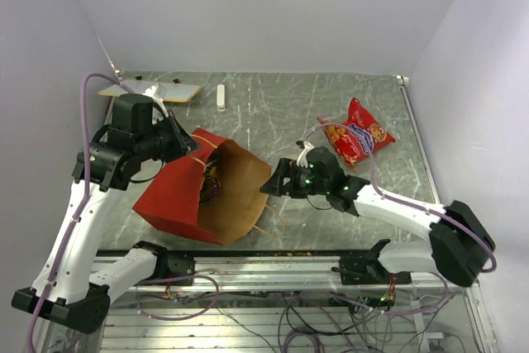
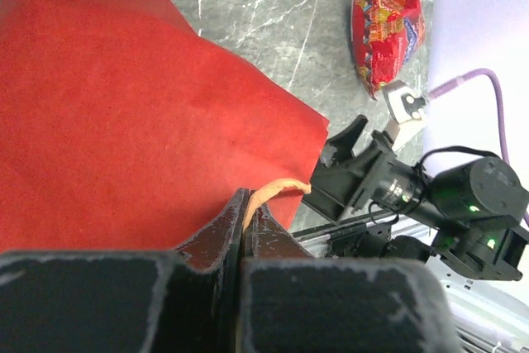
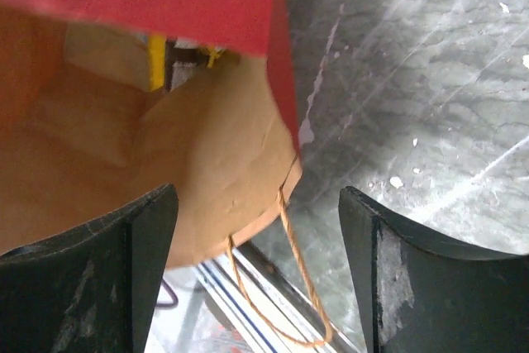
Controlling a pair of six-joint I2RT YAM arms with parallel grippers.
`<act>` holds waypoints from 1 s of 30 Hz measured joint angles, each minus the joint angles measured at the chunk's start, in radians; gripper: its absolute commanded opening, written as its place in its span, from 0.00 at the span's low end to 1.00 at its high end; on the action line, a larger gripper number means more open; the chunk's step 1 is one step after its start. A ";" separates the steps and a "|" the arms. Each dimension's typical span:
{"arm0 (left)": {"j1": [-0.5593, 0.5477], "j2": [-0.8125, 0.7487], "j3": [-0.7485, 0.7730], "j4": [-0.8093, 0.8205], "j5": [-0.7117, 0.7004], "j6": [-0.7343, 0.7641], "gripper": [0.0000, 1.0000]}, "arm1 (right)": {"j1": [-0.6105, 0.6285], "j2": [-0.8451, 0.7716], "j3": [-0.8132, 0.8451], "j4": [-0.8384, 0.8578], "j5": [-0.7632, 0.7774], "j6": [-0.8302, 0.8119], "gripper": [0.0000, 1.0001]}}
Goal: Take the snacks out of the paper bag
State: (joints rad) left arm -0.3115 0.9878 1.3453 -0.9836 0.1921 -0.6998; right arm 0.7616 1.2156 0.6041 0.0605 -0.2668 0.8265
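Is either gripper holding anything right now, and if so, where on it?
The left gripper is shut on the paper bag, pinching its tan string handle at the rim. The right gripper is open at the bag's mouth and holds nothing.

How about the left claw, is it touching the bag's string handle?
Touching. Left wrist view: the left gripper pinches the string handle, jaws shut on it.

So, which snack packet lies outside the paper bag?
The large red packet with the blue logo: it lies on the table, apart from the paper bag. The other visible packets are inside the bag.
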 measured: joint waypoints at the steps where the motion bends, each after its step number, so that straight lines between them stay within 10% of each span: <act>1: 0.000 0.006 0.000 0.000 0.003 0.000 0.07 | 0.003 0.029 0.005 0.014 0.005 0.026 0.74; 30: 0.000 0.099 -0.069 0.315 0.116 -0.116 0.07 | -0.006 0.362 0.200 0.046 0.255 0.183 0.02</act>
State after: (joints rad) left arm -0.3115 1.0866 1.2758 -0.6689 0.3080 -0.8158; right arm 0.7551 1.5776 0.8043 0.1066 -0.0120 1.0092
